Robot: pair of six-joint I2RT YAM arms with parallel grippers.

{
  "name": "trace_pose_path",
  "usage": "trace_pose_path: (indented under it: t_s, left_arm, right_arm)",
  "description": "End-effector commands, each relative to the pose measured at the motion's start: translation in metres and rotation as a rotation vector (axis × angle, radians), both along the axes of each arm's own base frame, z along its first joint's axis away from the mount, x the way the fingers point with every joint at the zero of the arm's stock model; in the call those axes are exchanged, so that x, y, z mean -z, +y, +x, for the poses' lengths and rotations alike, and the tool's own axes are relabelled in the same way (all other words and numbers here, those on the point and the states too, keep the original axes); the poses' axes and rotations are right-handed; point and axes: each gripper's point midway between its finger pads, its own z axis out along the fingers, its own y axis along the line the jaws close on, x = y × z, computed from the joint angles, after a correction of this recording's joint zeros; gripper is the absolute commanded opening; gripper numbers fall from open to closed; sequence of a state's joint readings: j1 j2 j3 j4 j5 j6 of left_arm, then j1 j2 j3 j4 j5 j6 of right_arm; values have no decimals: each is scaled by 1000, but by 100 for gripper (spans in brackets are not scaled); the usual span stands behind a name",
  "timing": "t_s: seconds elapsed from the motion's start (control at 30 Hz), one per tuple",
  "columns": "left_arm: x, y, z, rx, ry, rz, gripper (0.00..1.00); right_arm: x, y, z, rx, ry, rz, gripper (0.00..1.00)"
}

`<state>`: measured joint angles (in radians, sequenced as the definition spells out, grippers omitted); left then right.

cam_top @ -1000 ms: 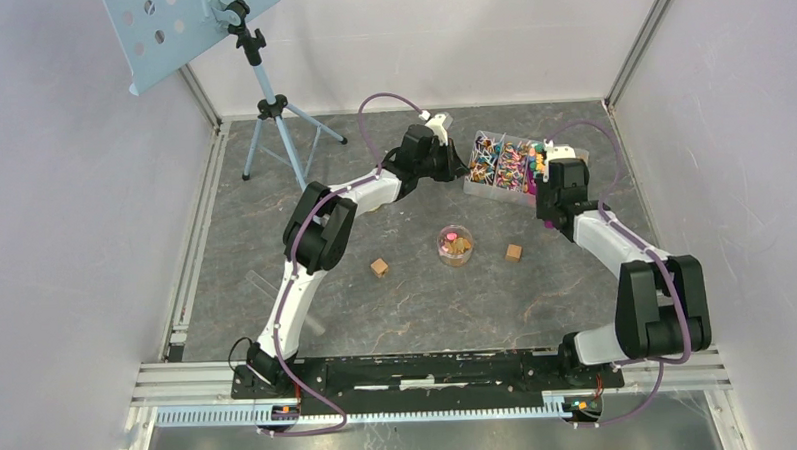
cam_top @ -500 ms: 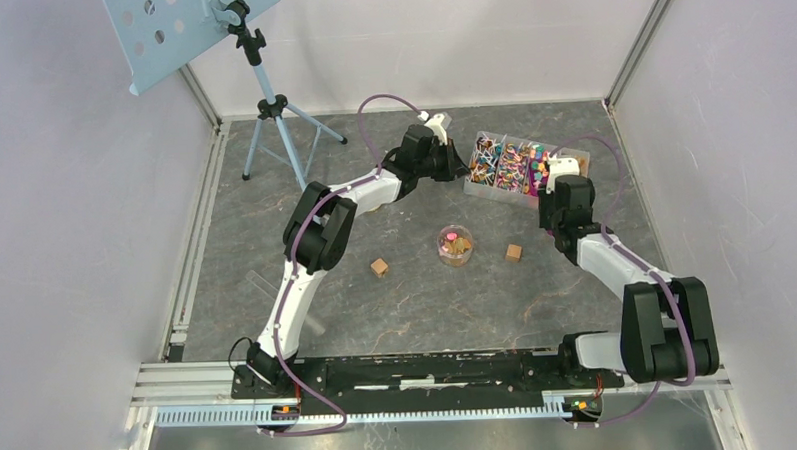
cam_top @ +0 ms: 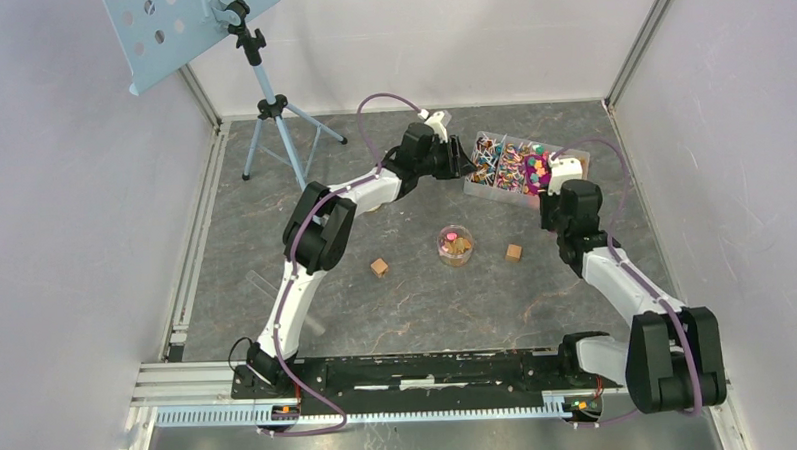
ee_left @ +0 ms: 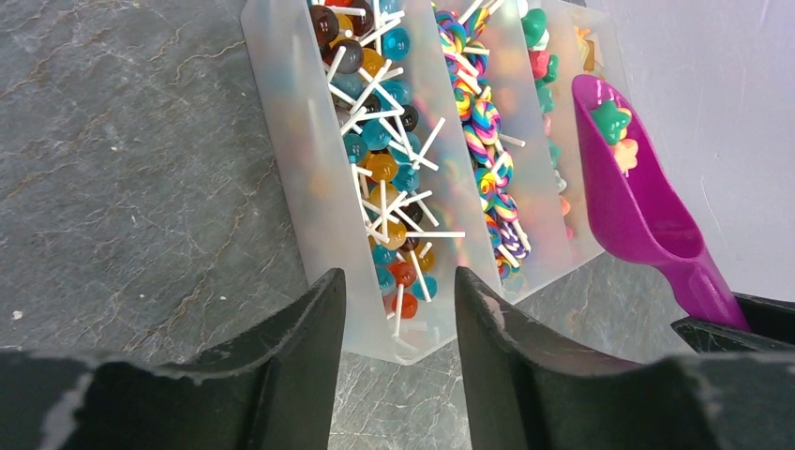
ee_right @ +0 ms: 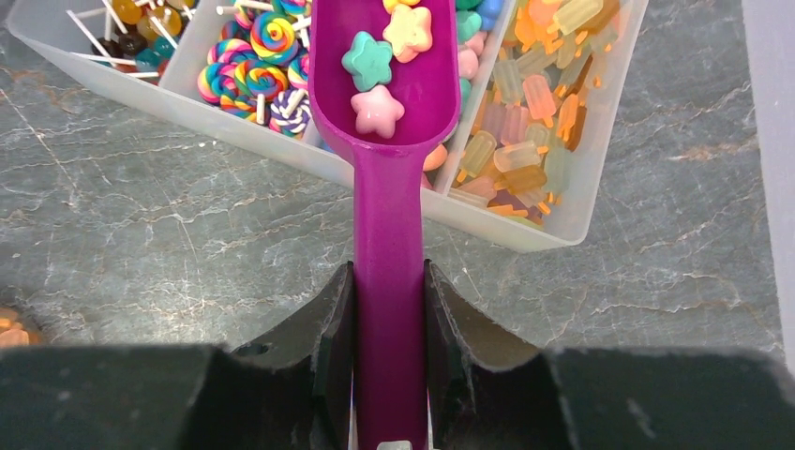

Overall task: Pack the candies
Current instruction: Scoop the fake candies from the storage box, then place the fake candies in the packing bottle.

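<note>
Looking at right jaws clamped tight on the handle of the purple scoop point(ee_right: 386, 234), with several star-shaped candies point(ee_right: 377, 82) sitting in its bowl just above the clear divided box point(ee_right: 525, 223) on the table point(ee_right: 141, 244). Seeing left jaws spread open around the near end of the lollipop compartment point(ee_left: 375, 141), can't tell about contact. Also spotting more sweets point(cam_top: 458, 247) in the little round jar point(cam_top: 441, 246) mid-table.

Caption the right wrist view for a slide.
Right claw grips a magenta plastic scoop holding star-shaped candies above a clear compartmented tray.
</note>
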<state>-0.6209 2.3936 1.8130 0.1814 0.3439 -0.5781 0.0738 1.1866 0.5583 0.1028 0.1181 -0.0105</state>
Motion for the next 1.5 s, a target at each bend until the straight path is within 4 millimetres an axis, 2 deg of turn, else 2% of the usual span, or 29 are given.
trace_pose_path:
  t_s: [0.0, 0.17, 0.33, 0.37, 0.4, 0.63, 0.8, 0.83, 0.97, 1.13, 1.2, 1.33, 1.47]
  left_arm:
    - [-87, 2, 6, 5, -120, -97, 55]
    - [-110, 16, 0, 0, -167, -76, 63]
    - [-135, 34, -9, 3, -193, -62, 75]
    - [-139, 37, -12, 1, -194, -63, 82]
    - [-146, 40, -14, 0, -202, -65, 99]
    - [-184, 68, -44, 4, -251, -31, 100]
    - [-195, 98, -77, 12, -242, 31, 100]
    - [-199, 104, -83, 11, -248, 45, 100]
    - [-204, 131, -116, 18, -248, 111, 100]
    - [-198, 163, -161, 29, -237, 167, 100]
    - [-198, 176, -178, 30, -264, 181, 100]
    - [-187, 198, -199, 30, -300, 233, 100]
    - [-172, 215, -206, 2, -334, 283, 100]
  right_arm:
    - [-28, 1, 3, -26, -92, -18, 0]
    - [-37, 1, -5, -38, -126, -27, 0]
    - [-48, 3, -14, -69, -170, -34, 0]
    - [-53, 4, -15, -75, -184, -33, 0]
    - [-56, 6, -16, -87, -196, -34, 0]
    - [-84, 14, -23, -151, -247, -40, 0]
    - [-101, 29, -29, -248, -285, -39, 0]
    - [-99, 32, -32, -271, -264, -41, 0]
    - [-109, 41, -39, -344, -262, -54, 0]
    - [-120, 50, -51, -445, -261, -106, 0]
    - [-120, 60, -58, -519, -262, -115, 0]
    - [-117, 77, -70, -619, -238, -100, 0]
    - [-111, 84, -80, -674, -213, -141, 0]
